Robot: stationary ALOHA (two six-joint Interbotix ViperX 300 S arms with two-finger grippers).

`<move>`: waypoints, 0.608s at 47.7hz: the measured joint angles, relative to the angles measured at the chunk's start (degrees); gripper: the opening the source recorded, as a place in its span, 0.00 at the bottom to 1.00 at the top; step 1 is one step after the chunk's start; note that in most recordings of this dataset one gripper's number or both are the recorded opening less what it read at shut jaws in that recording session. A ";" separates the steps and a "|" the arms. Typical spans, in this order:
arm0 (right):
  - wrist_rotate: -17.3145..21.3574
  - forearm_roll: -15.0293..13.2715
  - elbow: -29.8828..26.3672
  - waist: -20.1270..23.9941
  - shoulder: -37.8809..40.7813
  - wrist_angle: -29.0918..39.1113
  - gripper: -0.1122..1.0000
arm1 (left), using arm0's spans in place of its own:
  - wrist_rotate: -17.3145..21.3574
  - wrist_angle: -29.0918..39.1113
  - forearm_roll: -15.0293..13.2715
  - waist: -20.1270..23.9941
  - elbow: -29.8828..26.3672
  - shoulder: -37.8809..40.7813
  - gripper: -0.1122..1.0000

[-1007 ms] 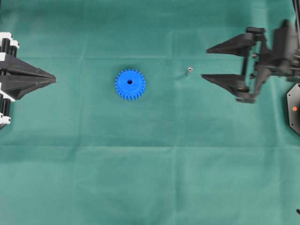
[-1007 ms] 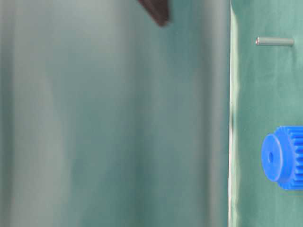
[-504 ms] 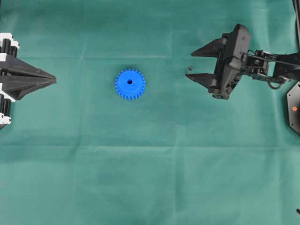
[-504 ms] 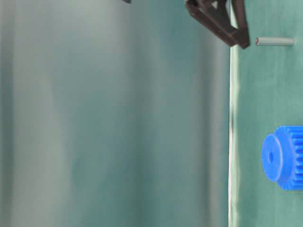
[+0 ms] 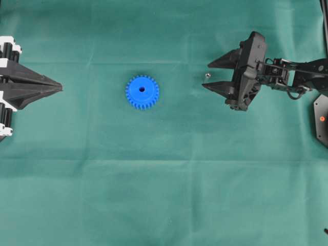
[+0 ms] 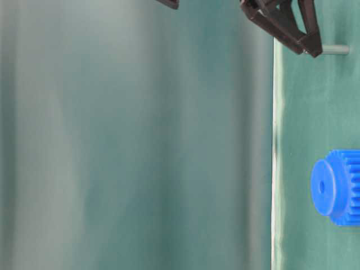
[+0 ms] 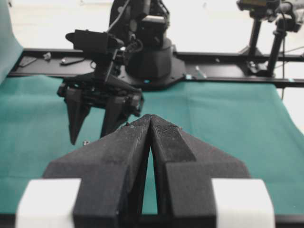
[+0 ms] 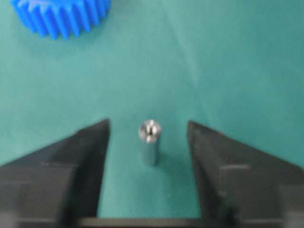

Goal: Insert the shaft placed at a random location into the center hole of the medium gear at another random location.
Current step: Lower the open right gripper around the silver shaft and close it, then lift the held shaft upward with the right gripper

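The blue medium gear point(image 5: 142, 92) lies flat on the green cloth, its center hole point(image 5: 142, 89) empty. It also shows in the table-level view point(image 6: 337, 187) and at the top left of the right wrist view point(image 8: 61, 16). The small silvery shaft point(image 5: 207, 75) stands upright to the right of the gear. My right gripper point(image 5: 206, 75) is open and straddles the shaft point(image 8: 150, 140) without touching it, with a finger point(image 8: 85, 156) on each side. My left gripper point(image 5: 60, 88) is shut and empty at the left edge, far from the gear.
The green cloth point(image 5: 164, 195) covers the whole table. A black base plate point(image 5: 322, 119) sits at the right edge. The right arm's base point(image 7: 147, 57) stands at the table's far side in the left wrist view.
My right gripper has moved left and down to the shaft, and its open jaws now stand on either side of it. The left gripper, gear and shaft have not moved.
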 measured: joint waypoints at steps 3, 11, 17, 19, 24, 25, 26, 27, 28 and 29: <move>0.09 -0.09 0.00 0.09 0.18 0.00 0.42 | 0.00 0.26 0.00 0.00 -0.09 0.00 0.10; 0.09 -0.35 0.00 0.09 0.26 0.00 0.23 | 0.00 0.44 -0.09 0.00 -0.09 0.00 0.10; 0.09 -0.35 -0.09 0.26 0.26 0.00 0.23 | 0.00 0.88 -0.09 0.00 -0.09 0.00 0.10; 0.09 -0.44 -0.09 0.35 0.26 0.00 0.23 | 0.00 0.97 0.00 0.00 0.00 0.00 0.10; 0.09 -0.44 -0.09 0.44 0.26 0.09 0.23 | -0.09 1.23 -0.09 0.00 0.00 0.00 0.10; 0.09 -0.44 -0.18 0.44 0.18 0.09 0.23 | -0.09 1.32 -0.09 0.00 -0.09 -0.09 0.10; 0.09 -0.35 -0.18 0.44 0.09 0.18 0.23 | -0.09 1.41 0.00 0.00 -0.09 0.00 0.10; 0.09 -0.35 -0.18 0.44 -0.26 0.35 0.23 | -0.09 1.41 0.00 0.00 0.00 0.00 0.10; 0.09 -0.35 -0.26 0.44 -0.62 0.79 0.23 | -0.09 1.41 0.00 0.00 -0.09 0.00 0.10; 0.00 -0.44 -0.35 0.44 -1.05 1.32 0.23 | -0.09 1.49 0.00 0.00 -0.09 -0.09 0.10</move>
